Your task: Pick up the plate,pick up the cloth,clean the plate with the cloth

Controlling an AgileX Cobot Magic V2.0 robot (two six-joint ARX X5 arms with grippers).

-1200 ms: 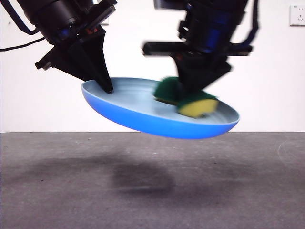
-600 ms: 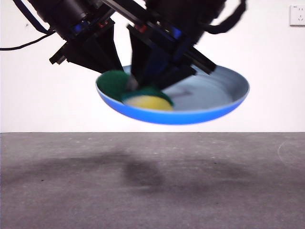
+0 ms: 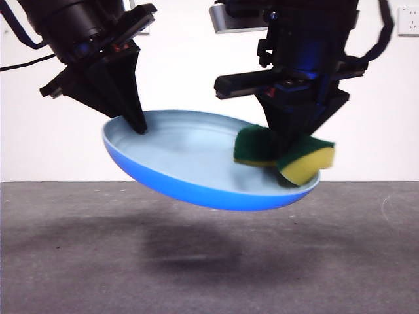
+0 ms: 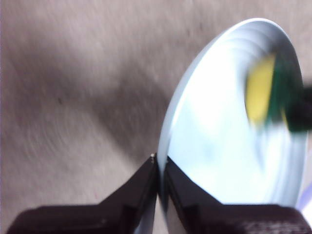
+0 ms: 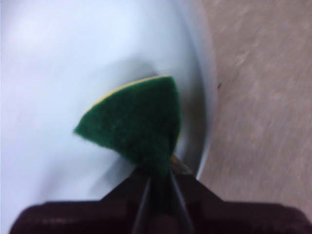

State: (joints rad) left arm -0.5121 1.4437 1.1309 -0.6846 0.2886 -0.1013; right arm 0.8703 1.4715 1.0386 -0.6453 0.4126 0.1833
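We see the plate (image 3: 196,167) held up in the air above the grey counter (image 3: 209,261), not touching it, w/ a dark shadow (image 3: 186,245) on the counter below, roughly mid-counter and back from the near edge. The plate is tilted: in the front view its rim sits higher on the side toward the counter's left edge and dips toward the right edge. The left gripper (image 4: 160,163) has its jaws clamped thin on the plate's rim, one jaw inside the dish and one outside; in the front view that's the dark arm coming down from the top-left corner, tip on the raised rim at (image 3: 137,124). The right gripper (image 5: 158,183) has its jaws pinched tight on the cloth (image 5: 134,124), a yellow sponge w/ a green scouring face; in the right wrist view the green face is toward the camera and only a sliver of yellow shows at its edge. In the front view the cloth (image 3: 288,157) sits on the plate's inner surface at the low rim, toward the counter's right edge, folded around the jaws w/ yellow foam bulging out past the rim. The left wrist view shows the cloth (image 4: 268,95) as a yellow and green blur at the far side of the plate (image 4: 214,141), opp. the gripped rim. The wall (image 3: 196,78) behind is plain white, w/ a socket (image 3: 408,21) at the top-right corner.
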